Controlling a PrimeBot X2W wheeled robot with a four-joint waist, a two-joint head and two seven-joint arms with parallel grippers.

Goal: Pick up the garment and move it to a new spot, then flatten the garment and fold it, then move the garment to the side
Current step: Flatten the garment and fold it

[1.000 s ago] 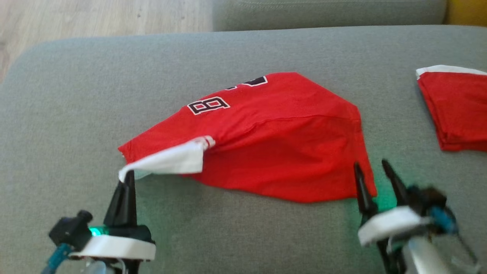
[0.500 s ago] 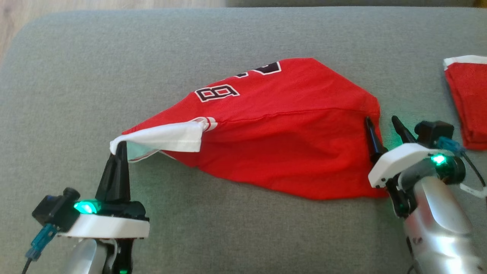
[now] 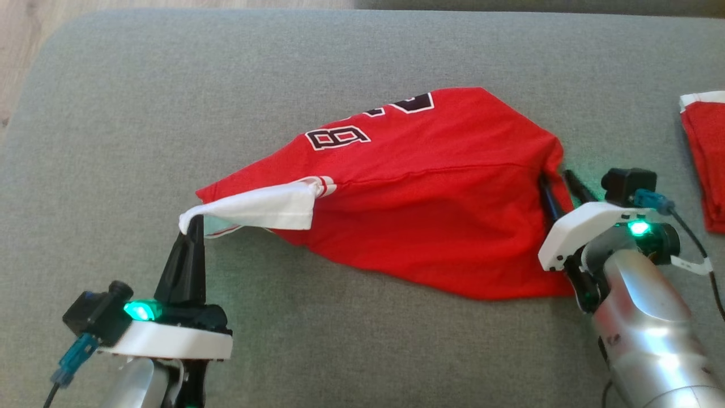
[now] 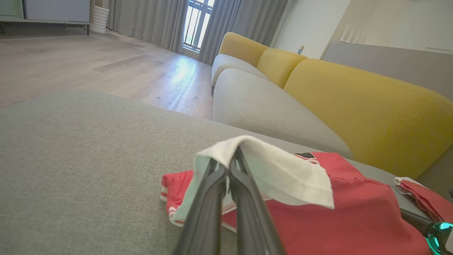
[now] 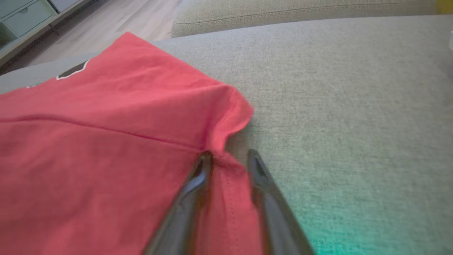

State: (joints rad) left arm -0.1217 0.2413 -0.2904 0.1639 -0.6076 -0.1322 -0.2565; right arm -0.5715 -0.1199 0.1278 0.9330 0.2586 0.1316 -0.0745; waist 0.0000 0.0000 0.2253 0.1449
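The red garment (image 3: 430, 192) with black-and-white numbers lies spread on the grey cushion (image 3: 170, 113). My left gripper (image 3: 195, 221) is shut on its white trimmed part (image 3: 266, 207), lifting that end off the cushion; the left wrist view shows the white cloth (image 4: 276, 166) draped over the pinched left gripper (image 4: 231, 156). My right gripper (image 3: 556, 178) is at the garment's right edge near its far corner. In the right wrist view the right gripper (image 5: 229, 154) has its jaws slightly apart, straddling the red hem (image 5: 226, 198), with one finger on top of the cloth.
A second folded red cloth (image 3: 705, 164) with a white edge lies at the cushion's far right. Wooden floor (image 3: 22, 34) lies beyond the cushion's left corner. A grey seat (image 4: 265, 113) and a yellow sofa back (image 4: 354, 106) stand behind.
My right gripper has moved forward along the garment's right edge to its far corner, and its jaws have narrowed around the hem. The left gripper keeps its hold. The camera has shifted.
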